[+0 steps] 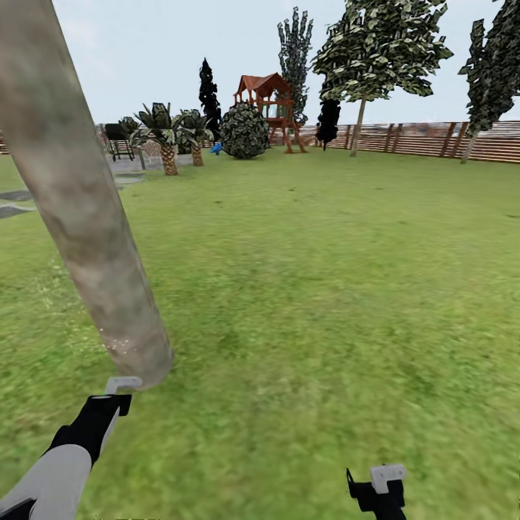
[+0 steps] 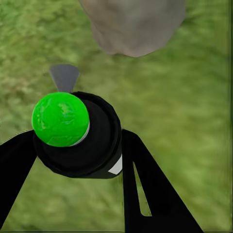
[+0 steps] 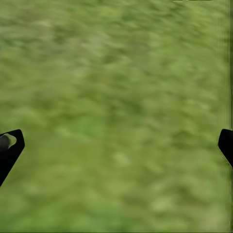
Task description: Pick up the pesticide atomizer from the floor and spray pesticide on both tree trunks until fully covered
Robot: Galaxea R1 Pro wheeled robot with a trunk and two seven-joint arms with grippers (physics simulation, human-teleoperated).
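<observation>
The pesticide atomizer [image 2: 77, 133] is being gripped by the left gripper [image 2: 77, 160], whose black fingers [image 2: 145, 184] are closed against either side of the black body. In the left wrist view the body is being shown capped by a bright green round top [image 2: 60, 119], with a grey nozzle [image 2: 64, 76] projecting toward the base of the tree trunk [image 2: 133, 24], which is standing near it on the lawn [image 2: 194, 121].

In the head view the left gripper [image 1: 119, 393] is being held just beside the foot of the mottled grey-tan tree trunk [image 1: 79, 209], which is being shown leaning across that side of the picture. The right gripper [image 1: 379, 487] is being held low over grass [image 3: 116, 116], well apart from the trunk, its fingertips [image 3: 9, 145] spread wide and nothing being held.

At the far side of the garden a red playset [image 1: 271, 108], a wooden fence [image 1: 426, 139] and a second tree [image 1: 379, 50] are being shown
</observation>
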